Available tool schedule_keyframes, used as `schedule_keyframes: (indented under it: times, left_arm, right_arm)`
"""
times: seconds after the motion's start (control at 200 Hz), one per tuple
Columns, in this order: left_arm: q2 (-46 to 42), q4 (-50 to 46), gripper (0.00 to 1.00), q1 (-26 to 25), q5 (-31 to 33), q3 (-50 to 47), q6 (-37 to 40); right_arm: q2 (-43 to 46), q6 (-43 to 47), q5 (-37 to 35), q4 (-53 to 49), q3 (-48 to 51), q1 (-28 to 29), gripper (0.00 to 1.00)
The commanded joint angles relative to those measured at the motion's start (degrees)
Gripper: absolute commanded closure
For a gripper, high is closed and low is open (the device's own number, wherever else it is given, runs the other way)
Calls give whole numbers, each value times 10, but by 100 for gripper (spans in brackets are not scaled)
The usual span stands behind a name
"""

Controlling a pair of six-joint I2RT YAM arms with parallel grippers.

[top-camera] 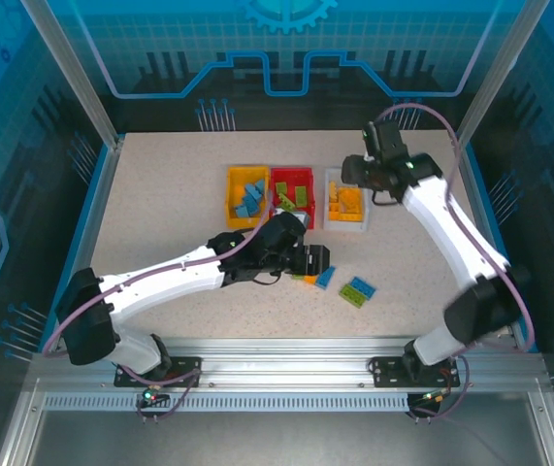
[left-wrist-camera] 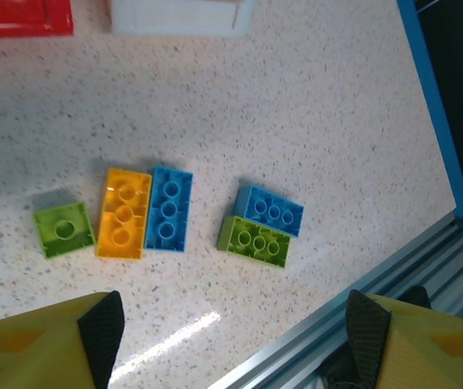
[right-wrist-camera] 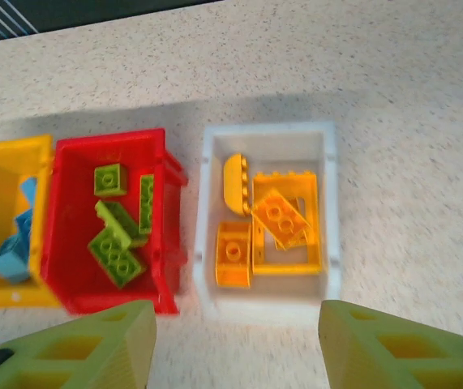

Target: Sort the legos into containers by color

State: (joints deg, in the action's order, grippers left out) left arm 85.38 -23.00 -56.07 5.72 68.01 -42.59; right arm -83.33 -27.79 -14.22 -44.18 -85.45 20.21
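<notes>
Three containers stand in a row at mid table: a yellow bin point(top-camera: 230, 194) with blue legos, a red bin point(top-camera: 292, 172) with green legos point(right-wrist-camera: 116, 253) and a white bin point(top-camera: 346, 229) with orange legos point(right-wrist-camera: 278, 215). Loose on the table lie a small green brick point(left-wrist-camera: 63, 230), an orange brick point(left-wrist-camera: 124, 213) beside a blue brick point(left-wrist-camera: 169, 208), and a blue brick point(left-wrist-camera: 270, 210) touching a green brick point(left-wrist-camera: 255, 241). My left gripper point(left-wrist-camera: 235, 340) hangs open above the table just near of these, holding nothing. My right gripper point(right-wrist-camera: 235, 332) is open and empty above the white bin's point(right-wrist-camera: 267, 134) near side.
An aluminium rail point(left-wrist-camera: 361, 275) runs along the table's near edge, close to the loose bricks. A blue border point(left-wrist-camera: 430, 89) edges the right side. Bare speckled table point(top-camera: 160, 204) lies left of the bins.
</notes>
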Motion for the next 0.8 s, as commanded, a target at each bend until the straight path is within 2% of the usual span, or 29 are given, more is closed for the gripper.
schedule_keyframes:
  times: [0.0,0.165,0.325,0.53,0.65,0.795]
  left_arm:
    - [48,-39,25,-25,12,35,-24]
    - [129,-105,30,-54,23,86,-6]
    - [167,-78,29,-78,13,51,-20]
    - [221,-51,24,-79,11,54,-8]
    - [257,-67,24,-76,27,81,10]
    - [281,-53,23,-48,19,82,23]
  right_arm:
    - [90,-33,-9,-15,114,18,43]
    - [256,-74,22,-54,239,32,41]
    - [356,-96,50,-101,288,33,39]
    - [381,-115,79,-98,319,33,38]
    - [381,-121,91,-92,324,33,37]
    - [390,-126,101,-92,322,33,36]
